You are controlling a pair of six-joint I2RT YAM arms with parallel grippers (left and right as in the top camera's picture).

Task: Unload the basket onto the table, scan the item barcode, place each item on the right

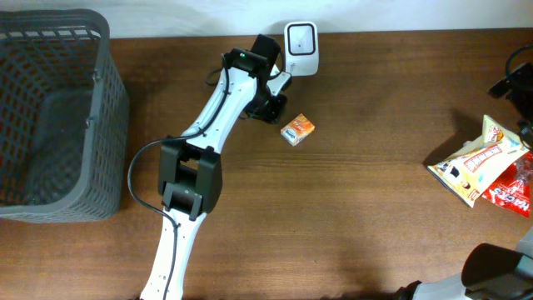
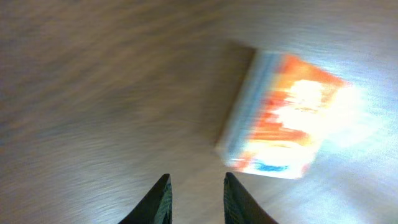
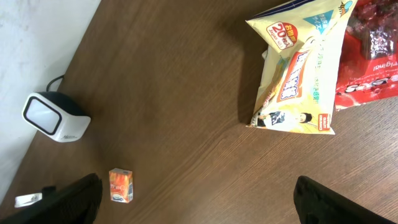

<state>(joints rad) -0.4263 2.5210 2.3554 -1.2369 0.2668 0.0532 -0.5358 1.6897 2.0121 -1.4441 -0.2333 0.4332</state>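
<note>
The table offered broad bare wood through its middle and front, with the grey basket walling off the left end and the snack bags crowding the right edge. The left arm reached toward the far rim, where the white scanner stood with little room behind it. The small orange box, the item to scan, lay flat on the wood near the scanner's front and just beside the left gripper. That gripper's jaws stood narrowly parted with nothing between them. The right gripper hung wide open and empty, well apart. The pick-up seemed to be in hand. The next move probably called for bringing the jaws over the box, widening them, then closing across its narrow sides.
</note>
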